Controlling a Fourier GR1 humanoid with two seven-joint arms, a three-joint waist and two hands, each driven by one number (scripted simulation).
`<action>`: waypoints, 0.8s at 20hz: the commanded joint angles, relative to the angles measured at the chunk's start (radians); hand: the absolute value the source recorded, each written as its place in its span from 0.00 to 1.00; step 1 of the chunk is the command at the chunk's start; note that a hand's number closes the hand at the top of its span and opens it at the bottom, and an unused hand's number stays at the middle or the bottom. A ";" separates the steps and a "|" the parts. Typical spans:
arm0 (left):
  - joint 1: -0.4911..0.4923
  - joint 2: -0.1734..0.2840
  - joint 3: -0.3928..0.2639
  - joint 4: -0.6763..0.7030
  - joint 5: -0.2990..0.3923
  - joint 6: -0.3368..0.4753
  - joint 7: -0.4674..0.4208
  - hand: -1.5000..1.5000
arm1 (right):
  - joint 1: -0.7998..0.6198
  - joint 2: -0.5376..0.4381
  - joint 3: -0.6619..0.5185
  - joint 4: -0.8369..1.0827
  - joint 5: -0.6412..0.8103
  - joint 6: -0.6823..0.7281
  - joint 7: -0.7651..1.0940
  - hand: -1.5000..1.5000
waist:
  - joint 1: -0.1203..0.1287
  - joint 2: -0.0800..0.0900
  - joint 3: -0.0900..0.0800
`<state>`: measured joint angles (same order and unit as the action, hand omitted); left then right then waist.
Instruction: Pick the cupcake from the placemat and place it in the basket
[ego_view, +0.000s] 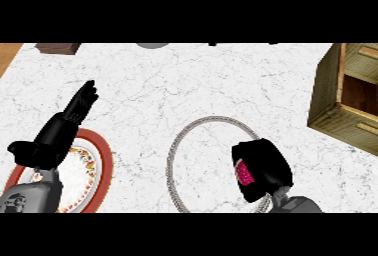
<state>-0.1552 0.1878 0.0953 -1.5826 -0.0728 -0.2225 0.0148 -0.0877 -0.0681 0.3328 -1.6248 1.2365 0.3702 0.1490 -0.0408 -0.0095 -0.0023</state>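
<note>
Right robot hand (260, 169) | curled round cupcake (244, 173) | over placemat (193, 131)

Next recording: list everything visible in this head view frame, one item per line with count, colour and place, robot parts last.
white marbled stone counter: one, white with grey veins, fills the view.
round placemat with a grey braided rim: one, white inside its grey rim, centre, lower part.
pink-frosted cupcake: one, pink, inside the right hand, over the placemat's right edge.
round plate with a red rim and floral band: one, lower left, partly under the left forearm.
slatted wooden basket: one, olive-brown, right edge.
small brown block: one, top left; cannot identify.
grey rounded object: one, top edge, cut off.
left hand: black, fingers straight, above the plate.
right hand: black, fingers curled round the cupcake.
</note>
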 joint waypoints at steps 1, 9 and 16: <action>-0.001 0.030 0.030 -0.001 0.030 -0.028 0.005 0.50 | 0.023 0.050 -0.150 -0.134 -0.010 0.021 0.203 1.00 | 0.006 0.001 0.001; 0.002 -0.010 -0.011 -0.044 0.019 -0.014 0.027 0.50 | 0.050 0.068 -0.065 -0.526 -0.375 -0.055 0.468 1.00 | 0.024 -0.003 0.003; -0.018 -0.041 -0.038 0.037 -0.040 0.025 -0.033 0.50 | -0.118 0.068 -0.108 -0.825 -0.444 -0.123 0.687 1.00 | 0.024 0.005 0.001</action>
<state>-0.1649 0.1656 0.0704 -1.5831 -0.0856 -0.2183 0.0161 -0.1350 -0.0017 0.2492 -2.2908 0.8364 0.2563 0.7080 -0.0159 -0.0068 -0.0007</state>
